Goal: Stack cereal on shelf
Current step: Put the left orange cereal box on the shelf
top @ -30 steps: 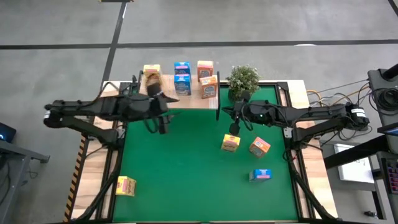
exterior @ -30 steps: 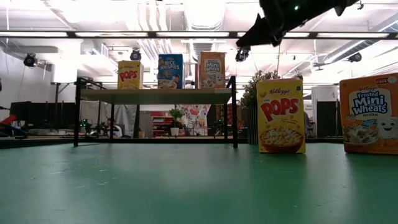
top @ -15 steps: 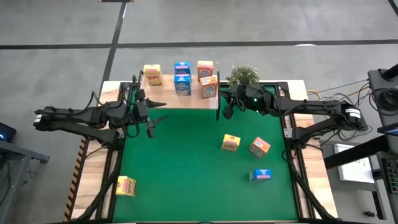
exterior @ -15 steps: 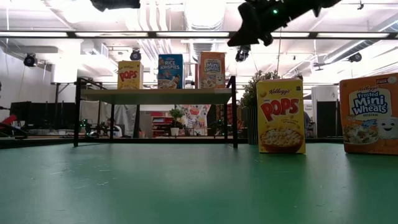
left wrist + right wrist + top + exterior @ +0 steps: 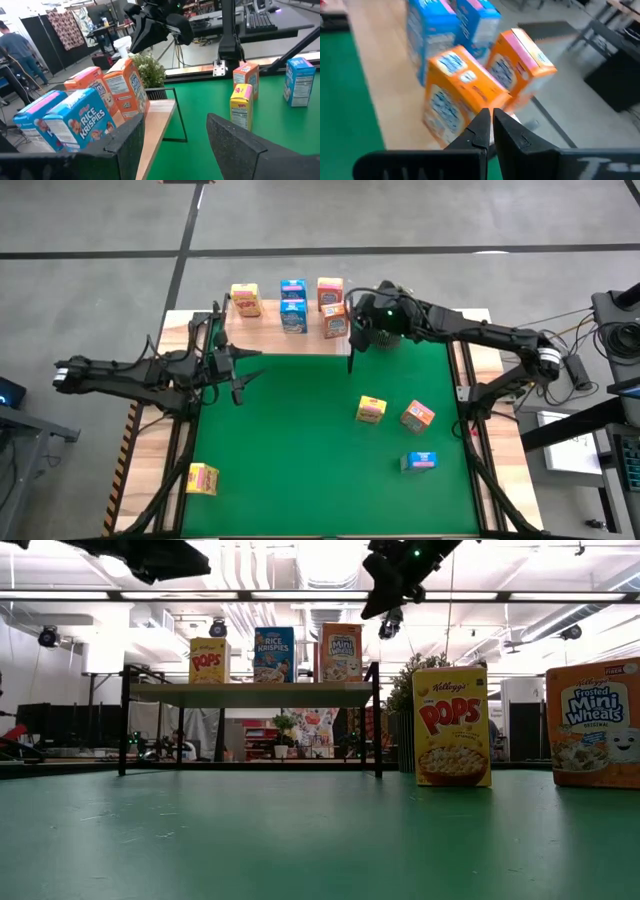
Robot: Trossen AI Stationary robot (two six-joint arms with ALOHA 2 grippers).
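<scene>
The shelf (image 5: 270,338) stands at the table's far edge, a wood board on black legs (image 5: 250,693). On it stand a yellow box (image 5: 245,300), two blue boxes (image 5: 293,302) and two orange-red boxes (image 5: 333,306). On the green mat are a yellow box (image 5: 371,410), an orange-red box (image 5: 417,416), a blue box (image 5: 420,461) and another yellow box (image 5: 203,478). My right gripper (image 5: 357,332) is shut and hovers at the shelf's right end, higher than the box tops (image 5: 385,588), just before the nearer orange-red box (image 5: 460,85). My left gripper (image 5: 248,368) is open, in front of the shelf's left part.
A small potted plant (image 5: 150,67) stands by the shelf's right end, mostly under my right arm in the high view. Black frame rails run along the table's sides (image 5: 465,370). The green mat's middle lies bare (image 5: 290,450).
My right gripper has swung from above the mat near the yellow box toward the far edge and the left, up to the shelf's right end. My left gripper has drawn back from the shelf's left part toward the table's left and near side. No box has moved.
</scene>
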